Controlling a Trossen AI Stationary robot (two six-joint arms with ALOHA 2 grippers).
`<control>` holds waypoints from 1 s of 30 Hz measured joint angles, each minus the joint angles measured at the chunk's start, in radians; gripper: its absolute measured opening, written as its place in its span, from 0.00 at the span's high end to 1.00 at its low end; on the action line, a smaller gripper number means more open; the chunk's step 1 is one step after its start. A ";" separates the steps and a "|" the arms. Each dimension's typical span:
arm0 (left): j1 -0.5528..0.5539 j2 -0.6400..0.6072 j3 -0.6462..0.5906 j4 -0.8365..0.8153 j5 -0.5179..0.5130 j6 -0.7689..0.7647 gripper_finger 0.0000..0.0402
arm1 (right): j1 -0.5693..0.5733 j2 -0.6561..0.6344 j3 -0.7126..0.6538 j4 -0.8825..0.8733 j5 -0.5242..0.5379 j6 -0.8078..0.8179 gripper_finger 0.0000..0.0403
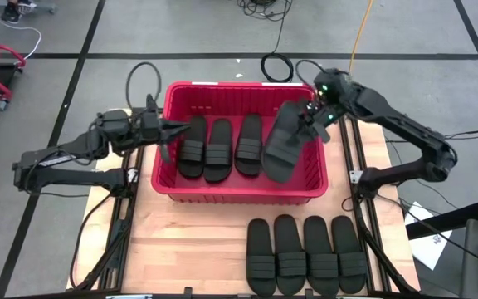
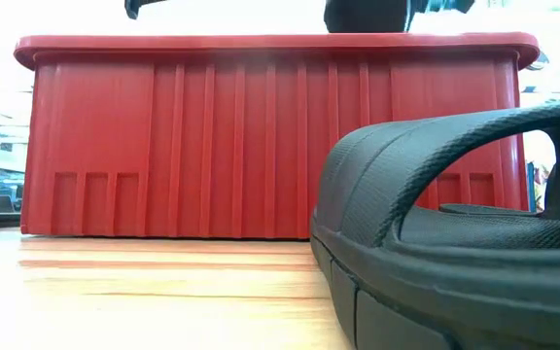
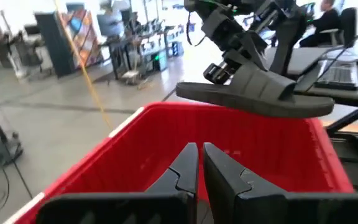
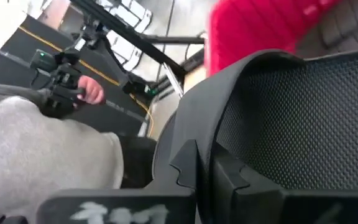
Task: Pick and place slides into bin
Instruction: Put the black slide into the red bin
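The red bin (image 1: 171, 178) stands at the table's far middle, with three black slides (image 1: 218, 149) lying side by side in its left half. My right gripper (image 1: 312, 118) is shut on a fourth slide (image 1: 282, 143), held above the bin's right half. It also shows in the left wrist view (image 3: 260, 96), above the bin's far rim. Several more slides (image 1: 305, 253) lie soles down in a row on the table in front of the bin. My left gripper (image 3: 199, 167) is shut and empty over the bin's left rim (image 1: 168, 131). My right gripper pinches the slide between its two fingers at the strap end (image 3: 232, 78), at the slide's far right side (image 4: 197, 134). The fingers come slanting down from the table's far right. The slide is lifted clear above the bin, nearly level, its free end toward the bin's middle.
The nearest slide of the row on the table fills the low view's right (image 2: 455, 243), in front of the bin's near wall (image 2: 261, 146). Bare wooden table (image 1: 181, 249) lies at the front left. A person in grey (image 4: 42, 149) shows at the table's near side.
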 joint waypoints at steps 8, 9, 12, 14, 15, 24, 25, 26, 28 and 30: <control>0.000 0.099 0.000 -0.005 0.003 -0.034 0.94 | -0.103 0.187 0.000 -0.365 0.153 -0.556 0.99; 0.003 0.108 0.000 -0.006 0.003 -0.022 0.94 | -0.099 0.210 0.000 -0.403 0.231 -0.614 0.99; 0.019 0.127 0.000 -0.006 0.005 -0.005 0.94 | -0.085 0.270 0.000 -0.464 0.412 -0.727 0.99; 0.036 0.133 0.000 -0.008 0.021 -0.005 0.94 | -0.082 0.288 0.000 -0.454 0.471 -0.776 0.99; 0.047 0.133 0.000 -0.012 0.038 -0.003 0.94 | -0.081 0.292 0.000 -0.443 0.492 -0.805 0.99; 0.148 0.103 0.000 -0.061 0.110 0.008 0.94 | -0.082 0.352 0.001 -0.245 0.392 -0.737 0.99; 0.156 0.104 0.000 -0.068 0.110 0.009 0.94 | -0.078 0.366 0.001 -0.242 0.394 -0.728 0.99; 0.165 0.104 0.000 -0.077 0.110 0.009 0.94 | -0.076 0.384 0.001 -0.243 0.394 -0.728 0.99; 0.176 0.104 0.000 -0.081 0.110 0.009 0.94 | -0.070 0.421 0.001 -0.256 0.391 -0.739 0.99; 0.185 0.104 0.000 -0.091 0.110 0.009 0.94 | -0.064 0.453 0.000 -0.268 0.392 -0.749 0.99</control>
